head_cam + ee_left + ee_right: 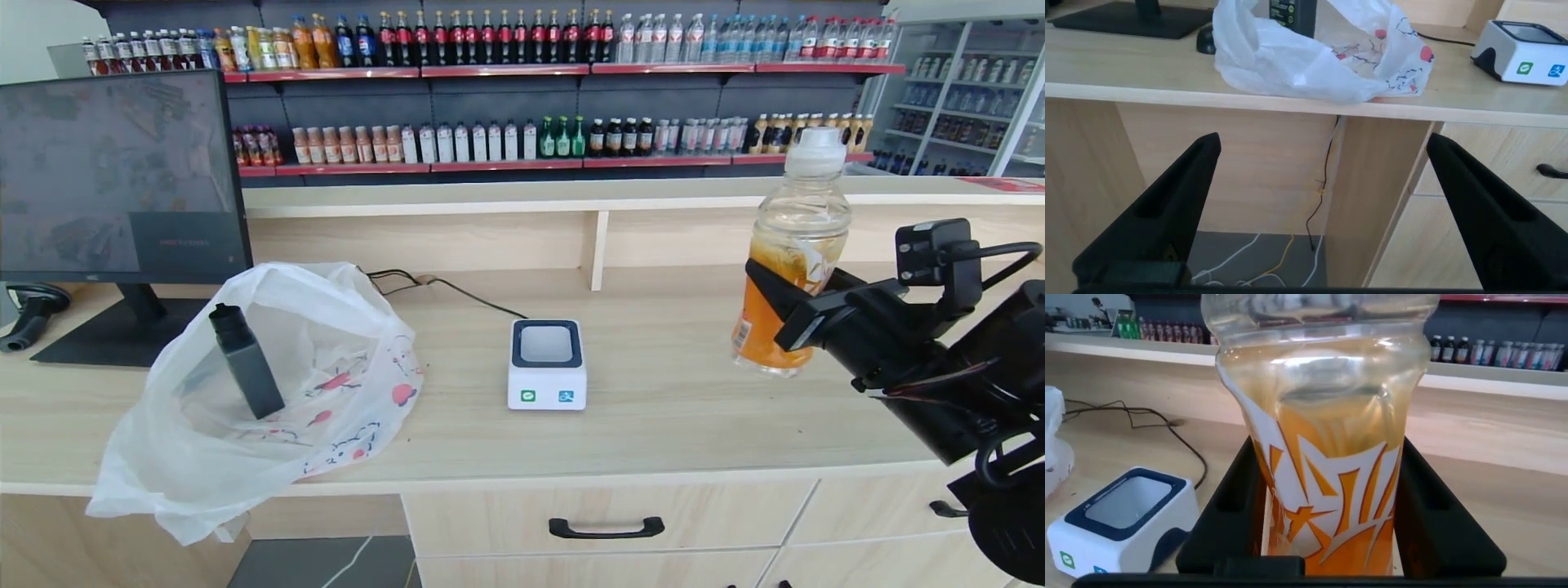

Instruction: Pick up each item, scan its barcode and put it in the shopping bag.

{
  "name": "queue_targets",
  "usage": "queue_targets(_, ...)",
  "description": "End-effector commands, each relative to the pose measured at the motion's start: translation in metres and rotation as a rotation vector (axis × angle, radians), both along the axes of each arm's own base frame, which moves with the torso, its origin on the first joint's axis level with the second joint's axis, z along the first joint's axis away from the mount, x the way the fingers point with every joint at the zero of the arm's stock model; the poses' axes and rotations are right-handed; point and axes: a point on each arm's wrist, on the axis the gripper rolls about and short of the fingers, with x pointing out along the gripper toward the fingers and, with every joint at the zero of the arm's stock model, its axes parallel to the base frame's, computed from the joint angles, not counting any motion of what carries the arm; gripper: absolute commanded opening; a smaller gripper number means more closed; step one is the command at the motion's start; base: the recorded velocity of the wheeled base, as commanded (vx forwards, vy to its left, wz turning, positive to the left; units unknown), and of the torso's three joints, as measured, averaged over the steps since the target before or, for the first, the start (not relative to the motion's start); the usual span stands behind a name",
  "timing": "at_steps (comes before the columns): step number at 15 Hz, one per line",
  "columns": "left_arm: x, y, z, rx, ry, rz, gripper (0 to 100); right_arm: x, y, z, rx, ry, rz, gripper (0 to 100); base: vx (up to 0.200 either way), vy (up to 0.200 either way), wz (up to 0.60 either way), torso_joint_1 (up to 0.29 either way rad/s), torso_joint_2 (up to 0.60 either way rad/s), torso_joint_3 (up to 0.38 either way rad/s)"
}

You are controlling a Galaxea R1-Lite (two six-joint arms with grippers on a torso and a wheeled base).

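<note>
- Head view: grips orange drink bottle [796, 220] in clenched right pincer [775, 287], above the table [669, 416].
- Holds left pincer [1323, 151] released, low.
- Scan step, probably: needs barcode turned toward scanner [547, 363] next.

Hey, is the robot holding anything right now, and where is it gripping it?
Yes: the right gripper is shut on the bottle of orange drink, around its labelled middle. The left gripper is open and holds nothing.
</note>
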Motion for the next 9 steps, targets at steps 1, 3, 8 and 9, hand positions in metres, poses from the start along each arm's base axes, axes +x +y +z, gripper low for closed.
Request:
queue_targets(1, 0.0, 0.0, 0.0, -0.001, -0.001, 0.0, 100, -0.001, 0.001, 0.003, 0.004, -0.013, 0.004, 0, 0.0, 0.2, 0.0, -0.002, 0.0, -0.002)
queue_targets(3, 0.0, 0.0, 0.0, -0.001, -0.001, 0.0, 100, -0.002, 0.001, 0.006, 0.005, -0.023, 0.007, 0, 0.0, 0.2, 0.0, 0.0, 0.0, 0.007)
queue_targets(8, 0.0, 0.0, 0.0, -0.001, -0.001, 0.0, 100, -0.006, 0.0, 0.014, 0.015, -0.055, 0.007, 0, 0.0, 0.2, 0.0, 0.0, 0.0, 0.003)
queue_targets(9, 0.0, 0.0, 0.0, 0.001, -0.001, 0.0, 100, -0.006, 0.0, 0.014, 0.013, -0.054, 0.007, 0, 0.0, 0.2, 0.0, 0.002, 0.0, 0.002)
